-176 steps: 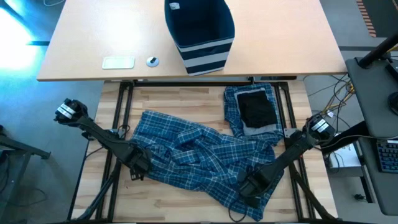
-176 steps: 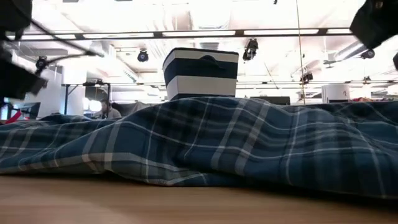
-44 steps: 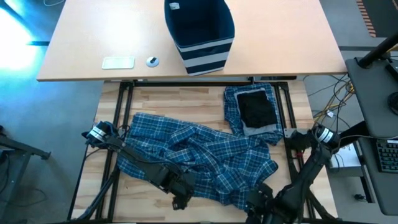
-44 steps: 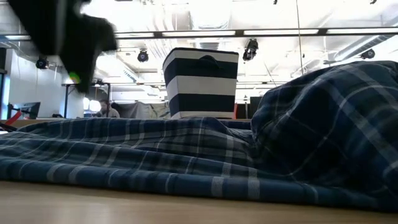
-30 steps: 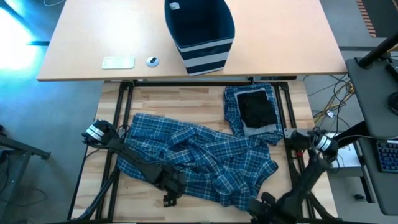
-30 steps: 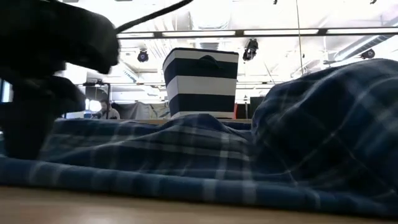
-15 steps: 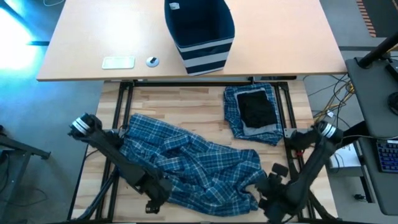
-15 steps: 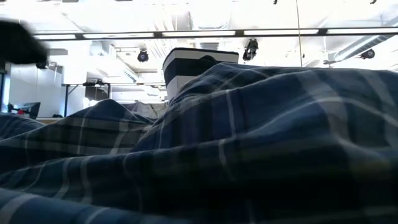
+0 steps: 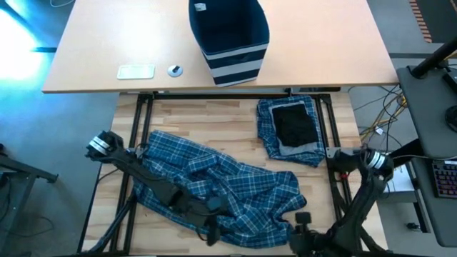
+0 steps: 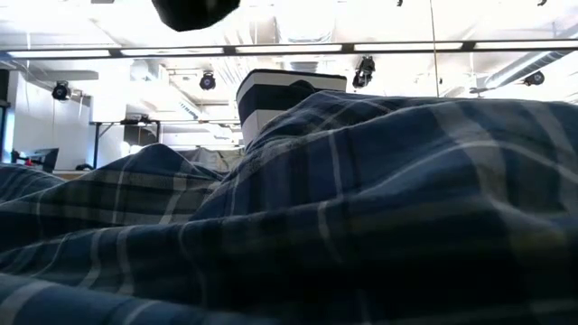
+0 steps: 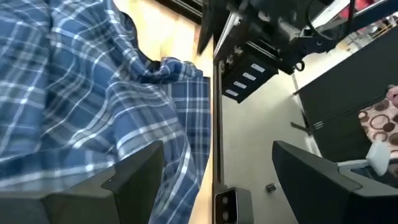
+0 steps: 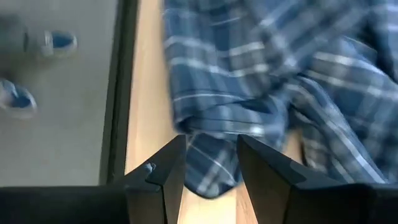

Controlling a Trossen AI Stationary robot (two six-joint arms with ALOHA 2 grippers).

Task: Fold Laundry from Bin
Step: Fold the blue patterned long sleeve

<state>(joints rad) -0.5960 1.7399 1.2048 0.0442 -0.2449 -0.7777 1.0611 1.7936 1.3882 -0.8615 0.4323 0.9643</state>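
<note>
The laundry in play is a large blue-and-white plaid garment (image 9: 214,189), crumpled across the middle of the wooden table; it fills the low view (image 10: 361,208). My left gripper (image 9: 212,232) hovers open over its near edge, and between the fingers (image 11: 217,149) the cloth, the table's edge and the floor show. My right gripper (image 9: 303,220) is at the garment's near right corner, part open. A folded plaid pile with a small black piece on top (image 9: 293,127) lies at the far right. The navy striped bin (image 9: 228,36) stands on the desk behind. My right gripper holds nothing; its two fingers stand a little apart above the plaid garment's near right corner (image 12: 211,168). They slant down at it from the table's near right. The garment lies slack on the table.
Black frame rails run along the table's left, right and far sides (image 9: 335,178). On the pale desk behind lie a white card (image 9: 136,71) and a small round thing (image 9: 175,70). Bare wood shows at the far left (image 9: 200,118) and near right.
The plaid garment's right part has been drawn in toward the near edge and heaped up close before the low camera; it has lain still since. My left gripper has risen off the cloth, tipped up toward level and shifted right. My right gripper has rolled about its own axis.
</note>
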